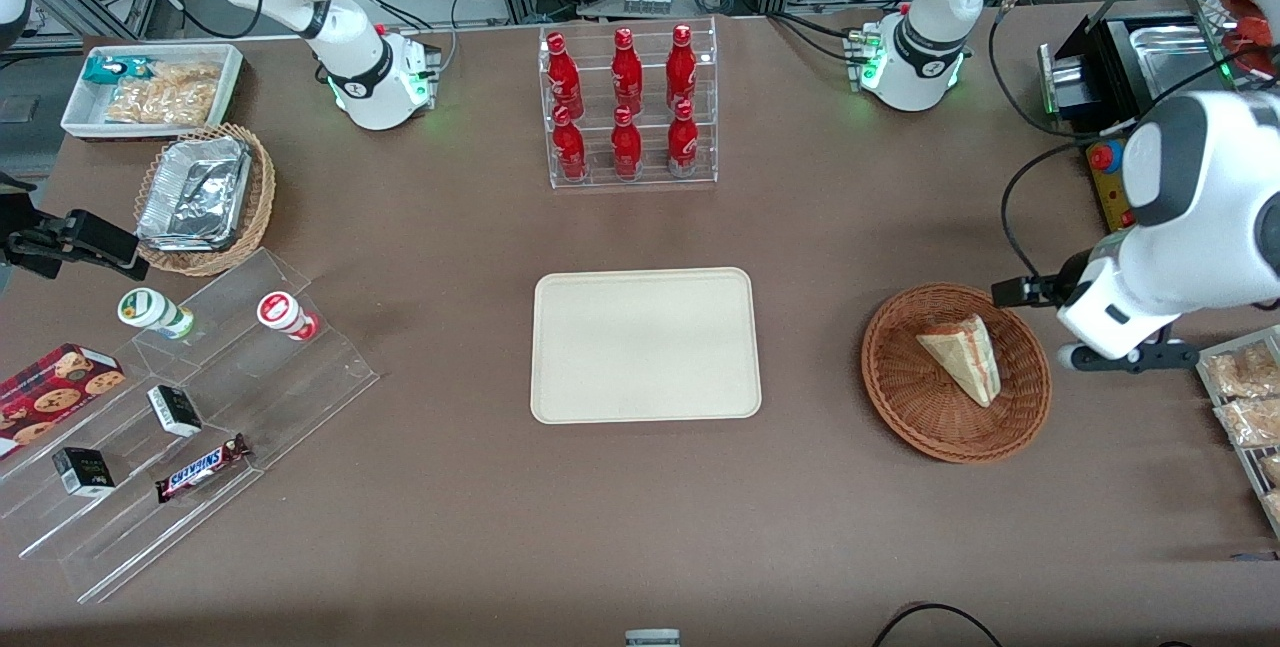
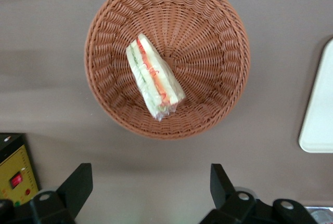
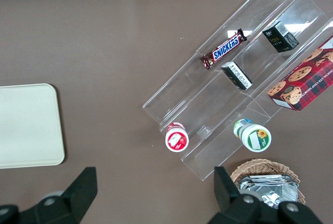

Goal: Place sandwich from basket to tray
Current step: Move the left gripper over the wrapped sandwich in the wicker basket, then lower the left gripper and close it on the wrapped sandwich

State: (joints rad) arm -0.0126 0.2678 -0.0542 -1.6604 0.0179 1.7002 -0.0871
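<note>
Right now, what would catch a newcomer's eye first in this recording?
Probably the six red bottles in a clear rack, farther from the front camera than the bare beige tray at the table's middle. Next comes the sandwich lying in the reddish wicker basket, toward the working arm's end. The left arm's hand hovers open above the table beside the basket, touching nothing.
</note>
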